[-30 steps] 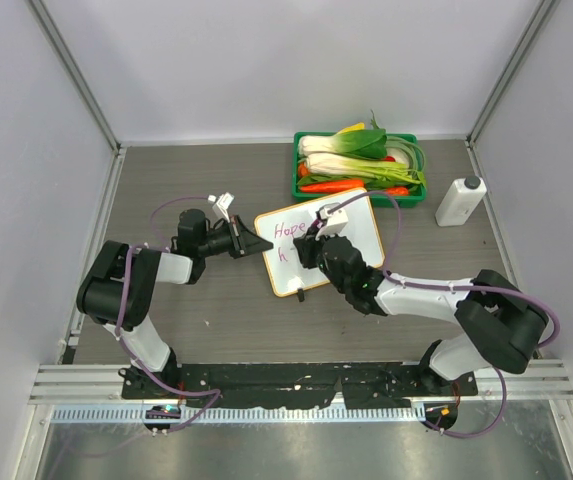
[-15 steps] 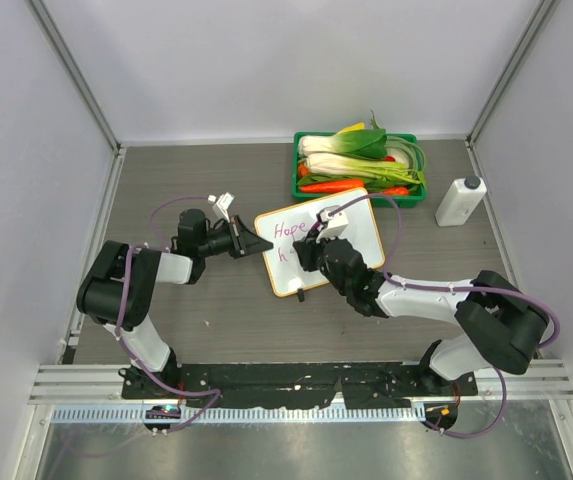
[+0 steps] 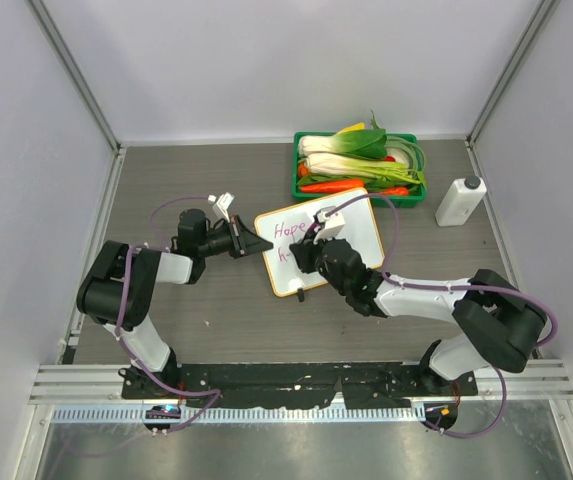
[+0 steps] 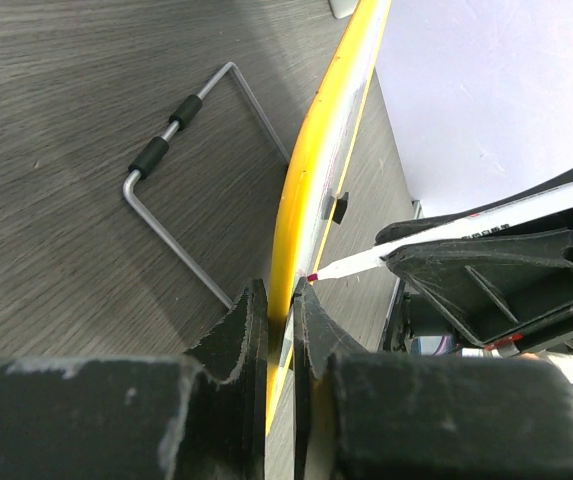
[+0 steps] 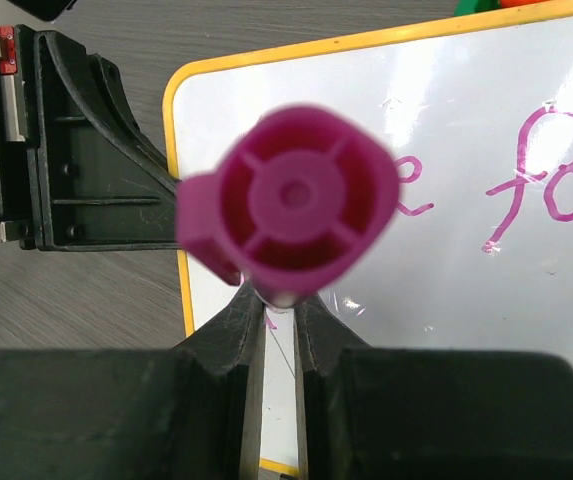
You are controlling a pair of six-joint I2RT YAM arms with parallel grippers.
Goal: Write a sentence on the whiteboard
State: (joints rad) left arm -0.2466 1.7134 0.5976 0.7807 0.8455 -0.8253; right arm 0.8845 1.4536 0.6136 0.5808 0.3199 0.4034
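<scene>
The whiteboard (image 3: pixel 356 245) with its orange rim lies mid-table. Pink writing (image 3: pixel 291 228) on it reads "Hope fo" in the right wrist view (image 5: pixel 546 180), with an "h" started on the line below. My left gripper (image 3: pixel 264 246) is shut on the whiteboard's left edge (image 4: pixel 306 200). My right gripper (image 3: pixel 306 250) is shut on a magenta marker (image 5: pixel 291 195) and holds it over the board's left half. The marker tip (image 4: pixel 313 276) touches the board beside my left fingers.
A green tray (image 3: pixel 358 168) of vegetables sits just behind the board. A white bottle (image 3: pixel 460 200) stands at the right. A bent wire stand (image 4: pixel 181 180) lies on the table under the board's far side.
My right gripper and the marker have shifted slightly. My left gripper has not moved.
</scene>
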